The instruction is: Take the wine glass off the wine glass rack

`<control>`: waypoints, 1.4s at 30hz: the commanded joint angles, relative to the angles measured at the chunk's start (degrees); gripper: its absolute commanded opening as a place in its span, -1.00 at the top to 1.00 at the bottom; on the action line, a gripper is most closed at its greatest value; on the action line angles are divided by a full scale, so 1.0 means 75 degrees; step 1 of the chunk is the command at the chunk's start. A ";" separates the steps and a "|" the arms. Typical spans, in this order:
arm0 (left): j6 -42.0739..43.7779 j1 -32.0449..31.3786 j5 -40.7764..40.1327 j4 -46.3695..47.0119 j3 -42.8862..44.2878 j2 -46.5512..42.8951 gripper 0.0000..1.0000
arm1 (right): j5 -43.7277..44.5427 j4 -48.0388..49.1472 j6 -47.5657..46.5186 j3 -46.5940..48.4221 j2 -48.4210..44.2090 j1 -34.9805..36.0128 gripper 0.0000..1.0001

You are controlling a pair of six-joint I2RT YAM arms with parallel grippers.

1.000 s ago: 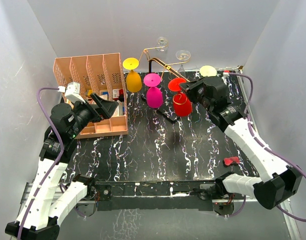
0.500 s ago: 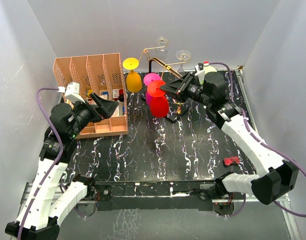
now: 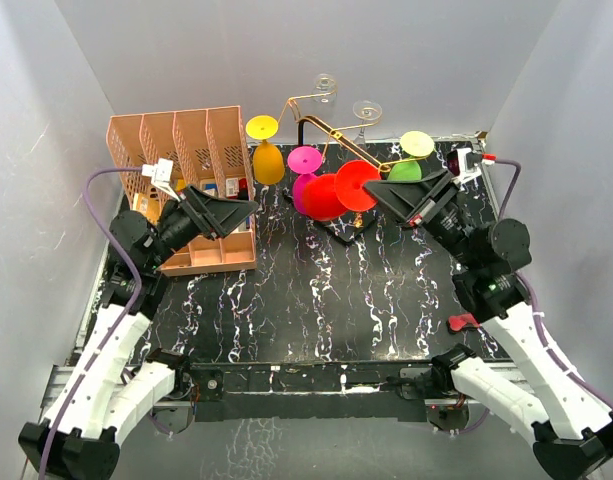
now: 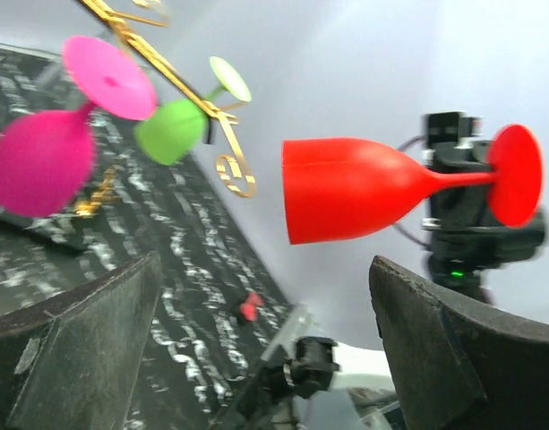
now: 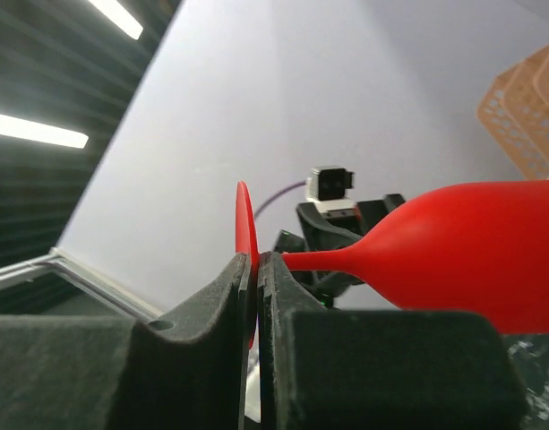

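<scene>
The red wine glass (image 3: 324, 197) lies level in the air, clear of the wine glass rack (image 3: 312, 104), whose gold arms rise from a black post. My right gripper (image 3: 374, 192) is shut on the edge of the glass's round foot (image 5: 245, 235); stem and bowl (image 5: 476, 255) point left. In the left wrist view the same red glass (image 4: 364, 188) floats sideways in front of my left gripper (image 4: 265, 349), which stands open and empty some way short of it. In the top view the left gripper (image 3: 244, 212) faces the bowl from the left.
Yellow (image 3: 267, 161), magenta (image 3: 304, 165) and green (image 3: 406, 171) glasses hang upside down on the rack, with clear ones (image 3: 365, 110) behind. A peach slotted organiser (image 3: 176, 150) stands at the back left. A small red object (image 3: 464, 322) lies on the black marbled table (image 3: 316, 300).
The right arm has drawn the red glass off the rack arm, tipped it from hanging to level and pulled back right. The left gripper has risen and turned toward the glass.
</scene>
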 commanded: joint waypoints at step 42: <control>-0.7082 -0.0062 0.1647 1.1536 -0.1251 0.2696 -0.07 | -0.0284 0.6934 0.5614 -0.1188 0.2439 -0.0015 0.84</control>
